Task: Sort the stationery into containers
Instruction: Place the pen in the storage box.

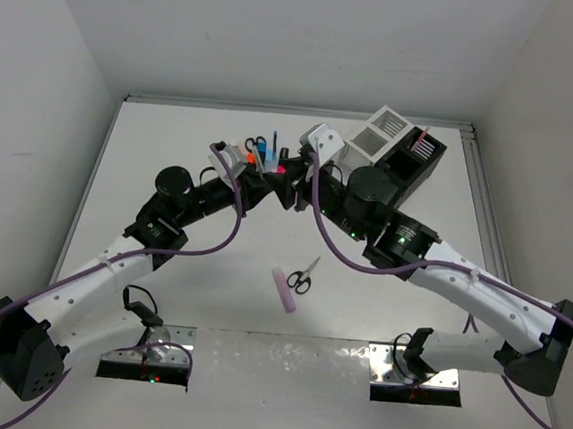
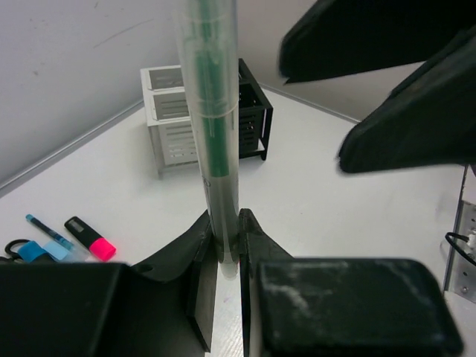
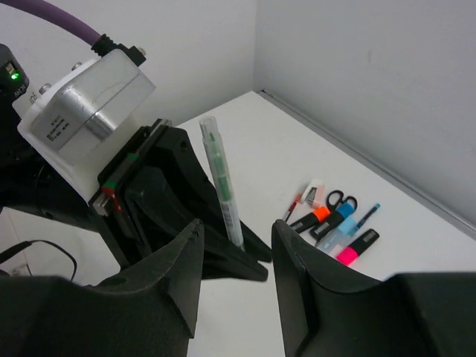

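Left gripper (image 2: 227,249) pinching green pen (image 2: 212,111) by one end above the table (image 1: 159,294), right gripper (image 3: 236,227) jaws spread facing it, white box (image 1: 379,132) and black box (image 1: 421,164) side by side, upper right.

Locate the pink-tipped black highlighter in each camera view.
Top external: highlighter at upper centre, right of the scissors.
Left wrist: highlighter at lower left; the scissors sit at the picture's left edge.
Right wrist: highlighter at lower right, below the scissors.
Shared landmark: the black-handled scissors in the same pile.
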